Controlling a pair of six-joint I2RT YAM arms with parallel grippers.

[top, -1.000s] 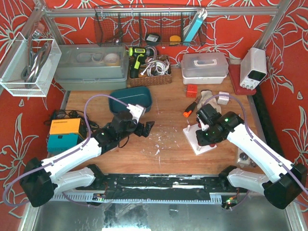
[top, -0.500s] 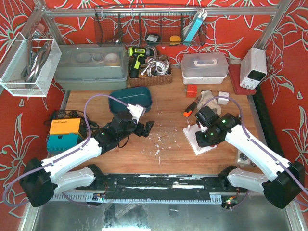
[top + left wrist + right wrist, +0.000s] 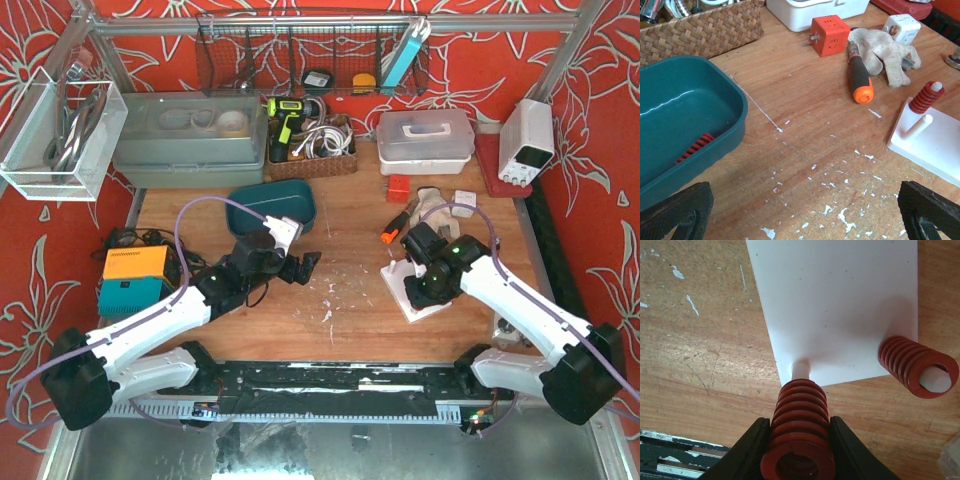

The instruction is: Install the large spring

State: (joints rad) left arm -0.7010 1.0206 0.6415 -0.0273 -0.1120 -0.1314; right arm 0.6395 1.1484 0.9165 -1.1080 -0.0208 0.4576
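My right gripper (image 3: 799, 440) is shut on a large red spring (image 3: 801, 430) and holds it upright in line with a white peg (image 3: 801, 371) of the white base plate (image 3: 840, 300). The peg's lower part shows beneath the spring. A second red spring (image 3: 912, 365) sits on the plate's near right peg; a third, on a back peg, shows in the left wrist view (image 3: 926, 96). In the top view the right gripper (image 3: 425, 285) hangs over the plate (image 3: 412, 303). My left gripper (image 3: 303, 267) is open and empty over bare wood, next to the teal tray (image 3: 272, 207).
The teal tray (image 3: 685, 115) holds a thin red spring (image 3: 694, 148). An orange-black screwdriver (image 3: 860, 75), an orange cube (image 3: 828, 36), a glove (image 3: 885, 50) and a white cube (image 3: 901, 27) lie behind the plate. A wicker basket (image 3: 700, 25) stands at the back.
My right gripper has moved down a little with the red spring, over the plate's near left peg. The left arm has not moved.
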